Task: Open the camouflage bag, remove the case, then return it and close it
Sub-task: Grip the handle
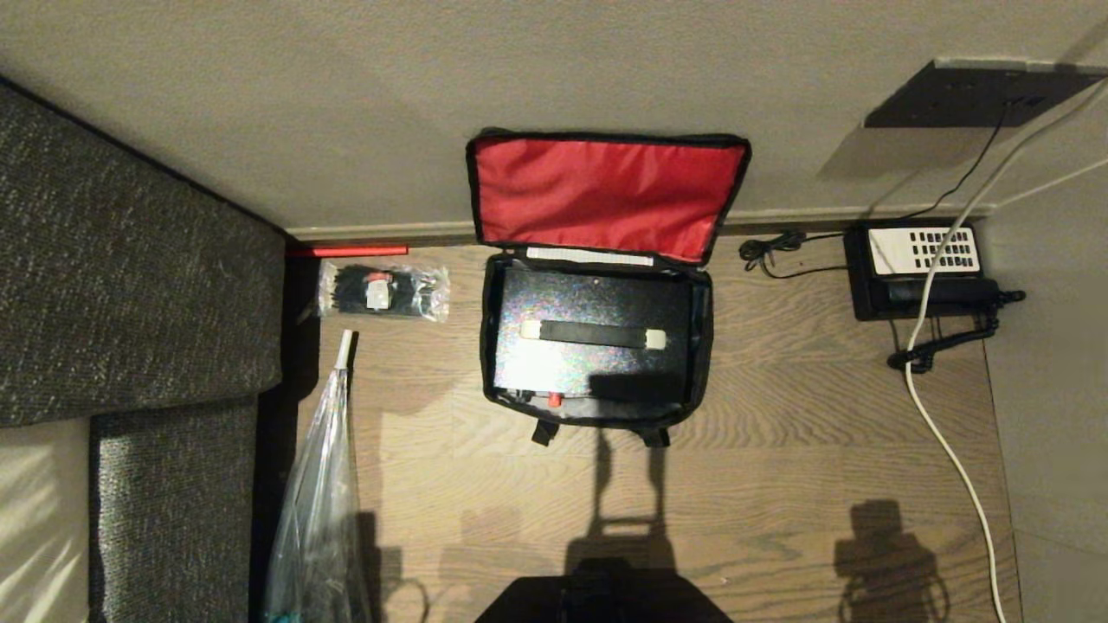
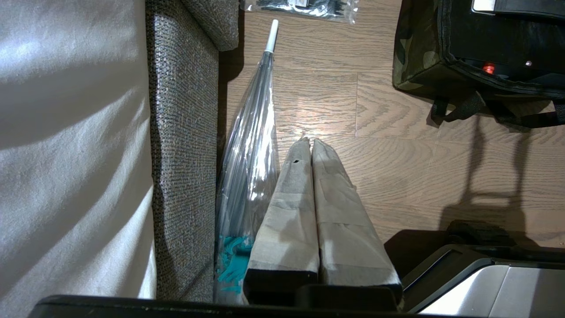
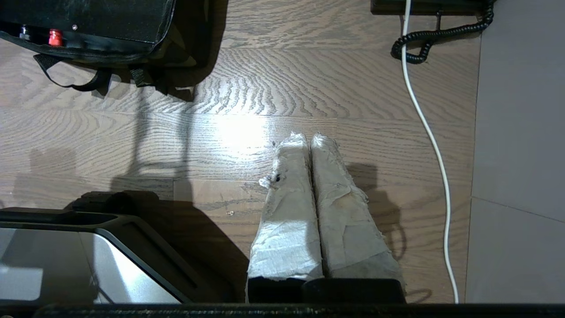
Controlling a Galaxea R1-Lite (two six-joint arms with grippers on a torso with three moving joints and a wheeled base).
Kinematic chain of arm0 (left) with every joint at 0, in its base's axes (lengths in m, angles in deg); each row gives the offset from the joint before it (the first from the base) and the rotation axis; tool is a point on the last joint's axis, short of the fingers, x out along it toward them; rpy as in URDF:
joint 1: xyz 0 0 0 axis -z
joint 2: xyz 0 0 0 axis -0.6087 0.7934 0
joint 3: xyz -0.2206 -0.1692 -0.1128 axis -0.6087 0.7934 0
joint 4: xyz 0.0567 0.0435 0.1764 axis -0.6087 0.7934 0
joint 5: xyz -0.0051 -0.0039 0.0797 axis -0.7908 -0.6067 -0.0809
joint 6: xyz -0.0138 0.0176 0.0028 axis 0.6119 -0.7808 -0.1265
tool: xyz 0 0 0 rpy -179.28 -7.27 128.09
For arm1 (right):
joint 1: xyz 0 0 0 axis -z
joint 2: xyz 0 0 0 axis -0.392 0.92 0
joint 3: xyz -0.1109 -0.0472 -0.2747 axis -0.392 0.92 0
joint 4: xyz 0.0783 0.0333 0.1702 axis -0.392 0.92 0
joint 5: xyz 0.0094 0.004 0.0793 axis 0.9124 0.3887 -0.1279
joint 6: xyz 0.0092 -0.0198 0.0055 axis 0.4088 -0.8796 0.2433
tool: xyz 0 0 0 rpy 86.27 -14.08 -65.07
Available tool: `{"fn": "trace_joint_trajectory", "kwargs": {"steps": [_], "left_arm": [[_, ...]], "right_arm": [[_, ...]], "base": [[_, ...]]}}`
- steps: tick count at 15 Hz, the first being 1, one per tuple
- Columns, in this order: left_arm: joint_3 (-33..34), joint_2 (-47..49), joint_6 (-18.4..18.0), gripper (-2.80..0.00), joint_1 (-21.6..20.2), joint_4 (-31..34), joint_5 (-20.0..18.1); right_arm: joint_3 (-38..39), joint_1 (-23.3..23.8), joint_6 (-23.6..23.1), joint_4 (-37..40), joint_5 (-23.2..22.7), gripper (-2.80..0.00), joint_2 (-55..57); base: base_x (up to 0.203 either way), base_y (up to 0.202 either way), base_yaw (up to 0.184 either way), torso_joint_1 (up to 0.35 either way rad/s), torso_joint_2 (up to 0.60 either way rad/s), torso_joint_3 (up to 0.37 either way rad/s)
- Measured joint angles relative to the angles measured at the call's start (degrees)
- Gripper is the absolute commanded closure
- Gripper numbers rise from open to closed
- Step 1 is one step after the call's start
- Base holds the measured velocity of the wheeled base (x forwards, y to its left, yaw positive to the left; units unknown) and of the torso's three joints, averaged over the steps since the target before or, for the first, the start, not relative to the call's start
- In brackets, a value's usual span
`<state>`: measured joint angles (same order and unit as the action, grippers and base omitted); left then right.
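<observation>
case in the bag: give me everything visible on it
The case is flat, rectangular, black and hard-looking, with a glossy speckled top. A black carry handle with pale ends lies flat across its middle. A small red knob sits on its near edge. It lies level inside the open camouflage bag, filling it almost wall to wall. Neither gripper touches it.

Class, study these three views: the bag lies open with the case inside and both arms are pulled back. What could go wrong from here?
1. The camouflage bag hugs the case tightly, so a lift may drag the bag along.
2. The red lid leans against the wall and might flop shut.
3. Both the left gripper and right gripper are shut and away from the bag; the phone's white cable lies near the right arm's path.
</observation>
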<state>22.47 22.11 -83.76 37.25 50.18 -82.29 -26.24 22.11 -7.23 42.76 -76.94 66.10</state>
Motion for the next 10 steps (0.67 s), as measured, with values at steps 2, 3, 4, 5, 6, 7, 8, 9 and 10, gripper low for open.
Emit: {"fn": "trace_joint_trajectory", "kwargs": {"steps": [2,3,4,5,6,7,8,9,10], "left_arm": [[0.0,0.0,0.0,0.00,0.0,0.0,0.0],[0.0,0.0,0.0,0.00,0.0,0.0,0.0],[0.0,0.0,0.0,0.00,0.0,0.0,0.0],[0.0,0.0,0.0,0.00,0.0,0.0,0.0],[0.0,0.0,0.0,0.00,0.0,0.0,0.0],[0.0,0.0,0.0,0.00,0.0,0.0,0.0],[0.0,0.0,0.0,0.00,0.0,0.0,0.0],[0.0,0.0,0.0,0.00,0.0,0.0,0.0],[0.0,0.0,0.0,0.00,0.0,0.0,0.0]], "right_arm": [[0.0,0.0,0.0,0.0,0.0,0.00,0.0],[0.0,0.0,0.0,0.0,0.0,0.00,0.0],[0.0,0.0,0.0,0.0,0.0,0.00,0.0],[0.0,0.0,0.0,0.0,0.0,0.00,0.0],[0.0,0.0,0.0,0.0,0.0,0.00,0.0],[0.0,0.0,0.0,0.0,0.0,0.00,0.0],[0.0,0.0,0.0,0.0,0.0,0.00,0.0],[0.0,0.0,0.0,0.0,0.0,0.00,0.0],[0.0,0.0,0.0,0.0,0.0,0.00,0.0]], "base": [[0.000,0.000,0.000,0.000,0.00,0.000],[0.000,0.000,0.000,0.000,0.00,0.000],[0.000,0.000,0.000,0.000,0.00,0.000],[0.000,0.000,0.000,0.000,0.00,0.000],[0.000,0.000,0.000,0.000,0.00,0.000],[0.000,0.000,0.000,0.000,0.00,0.000],[0.000,0.000,0.000,0.000,0.00,0.000],[0.000,0.000,0.000,0.000,0.00,0.000],[0.000,0.000,0.000,0.000,0.00,0.000]]}}
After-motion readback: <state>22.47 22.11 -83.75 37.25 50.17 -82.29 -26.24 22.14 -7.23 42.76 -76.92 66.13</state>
